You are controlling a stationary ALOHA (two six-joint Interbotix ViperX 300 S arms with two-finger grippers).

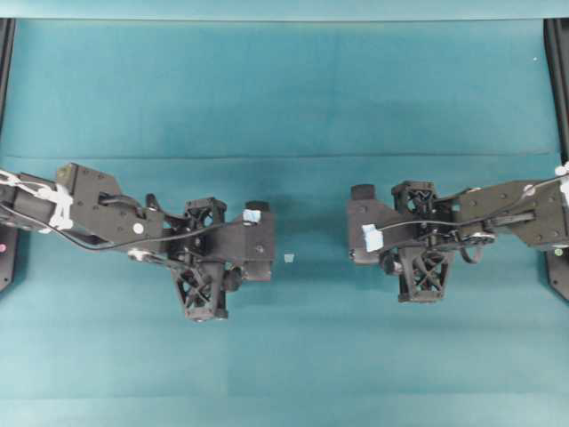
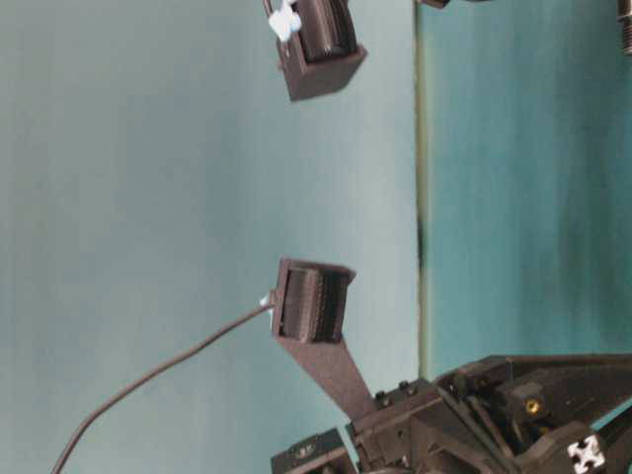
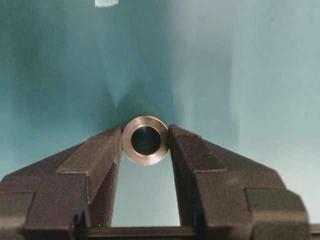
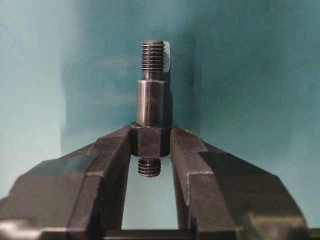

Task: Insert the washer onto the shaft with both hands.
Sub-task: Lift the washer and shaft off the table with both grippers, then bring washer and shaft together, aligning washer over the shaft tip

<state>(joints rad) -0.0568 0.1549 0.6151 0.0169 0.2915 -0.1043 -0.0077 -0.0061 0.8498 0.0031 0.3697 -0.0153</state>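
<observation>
The washer (image 3: pixel 145 156), a silver ring with a dark hole, is pinched by its rim between the tips of my left gripper (image 3: pixel 145 142), its hole facing the camera. My right gripper (image 4: pixel 150 140) is shut on the thick hexagonal middle of the dark shaft (image 4: pixel 150 102). The shaft points straight out past the fingertips, with a smooth collar and a threaded tip in front and a short threaded stub behind. In the overhead view the left gripper (image 1: pixel 267 245) and right gripper (image 1: pixel 353 233) face each other with a gap between them. Washer and shaft are hidden there.
A small pale tape bit (image 1: pixel 289 258) lies on the teal cloth (image 1: pixel 284 107) between the two grippers. Black frame rails (image 1: pixel 557 80) run along the left and right edges. The table-level view shows black gripper parts (image 2: pixel 314 301) and a cable.
</observation>
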